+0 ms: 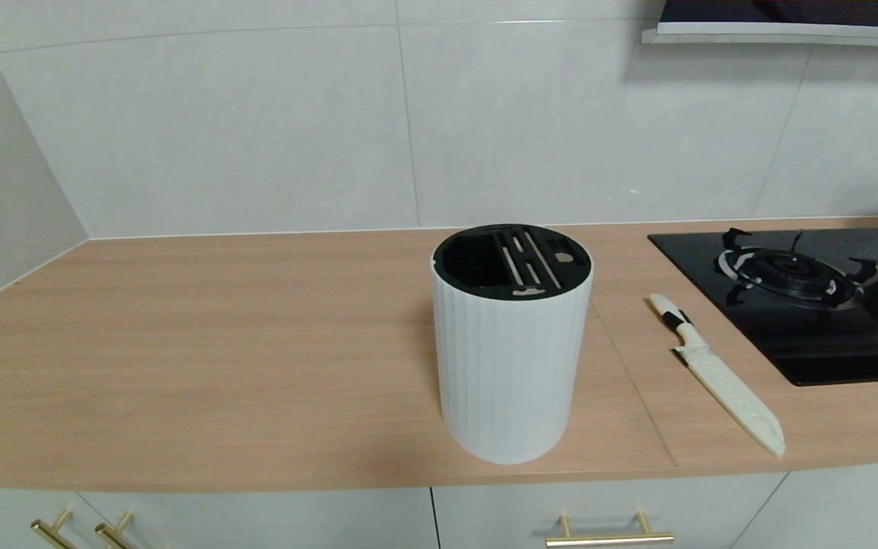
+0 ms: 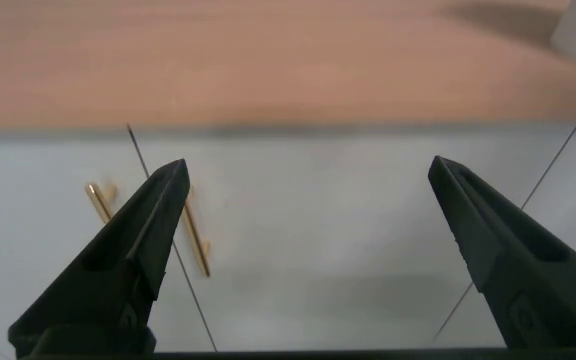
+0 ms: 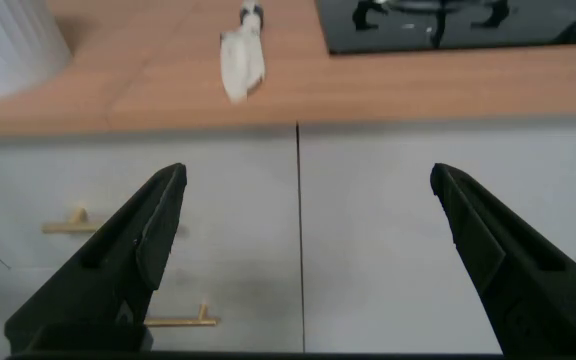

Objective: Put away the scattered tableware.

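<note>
knife (image 1: pixel 716 375) tip near counter (image 1: pixel 180 366) edge

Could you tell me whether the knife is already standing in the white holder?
No, the knife lies flat on the counter beside the holder.

The knife (image 1: pixel 717 375) lies on the counter (image 1: pixel 180 366) between the holder (image 1: pixel 511 366) and the stove (image 1: pixel 789 335).

Lit brightly and evenly from overhead, diffuse. Soft shadow on worktop (image 1: pixel 180 366) left of holder (image 1: pixel 511 381); broader shadow on wall (image 1: pixel 256 114) under hood (image 1: pixel 782 34). Pale sheen on hob (image 1: pixel 812 335). Worktop front edge bowed toward head-view corners by lens. Cabinet fronts (image 3: pixel 418 250) dimmer below worktop overhang.
</note>
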Robot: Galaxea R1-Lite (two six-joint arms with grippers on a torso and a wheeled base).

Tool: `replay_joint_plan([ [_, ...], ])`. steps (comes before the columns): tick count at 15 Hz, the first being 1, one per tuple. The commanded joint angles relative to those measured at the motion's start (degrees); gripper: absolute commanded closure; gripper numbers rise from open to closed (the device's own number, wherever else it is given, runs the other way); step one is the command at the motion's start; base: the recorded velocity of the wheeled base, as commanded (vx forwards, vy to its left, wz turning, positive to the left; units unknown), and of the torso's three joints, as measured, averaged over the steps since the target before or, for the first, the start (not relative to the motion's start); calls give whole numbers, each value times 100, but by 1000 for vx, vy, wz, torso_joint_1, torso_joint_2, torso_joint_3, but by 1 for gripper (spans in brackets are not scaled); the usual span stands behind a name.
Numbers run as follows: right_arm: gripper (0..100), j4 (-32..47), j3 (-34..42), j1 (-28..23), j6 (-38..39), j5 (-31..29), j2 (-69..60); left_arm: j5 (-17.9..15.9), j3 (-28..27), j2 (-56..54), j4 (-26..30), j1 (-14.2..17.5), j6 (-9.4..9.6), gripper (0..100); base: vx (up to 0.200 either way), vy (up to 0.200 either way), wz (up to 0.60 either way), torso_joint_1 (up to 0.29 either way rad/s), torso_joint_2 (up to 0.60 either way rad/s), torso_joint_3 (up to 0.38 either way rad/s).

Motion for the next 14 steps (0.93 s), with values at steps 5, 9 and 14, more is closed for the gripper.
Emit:
replay_joint_plan([
  [5, 0, -4, 0, 4, 0, 1, 7, 4, 0, 0, 3, -2, 2, 0, 0, 0, 0, 232, -526, -289],
  [9, 0, -4, 0, 4, 0, 1, 7, 4, 0, 0, 3, -2, 2, 0, 0, 0, 0, 253, -552, -300],
  [14, 0, -4, 0, 4, 0, 1, 7, 4, 0, 0, 3, -2, -6, 0, 0, 0, 0, 276, -591, -315],
])
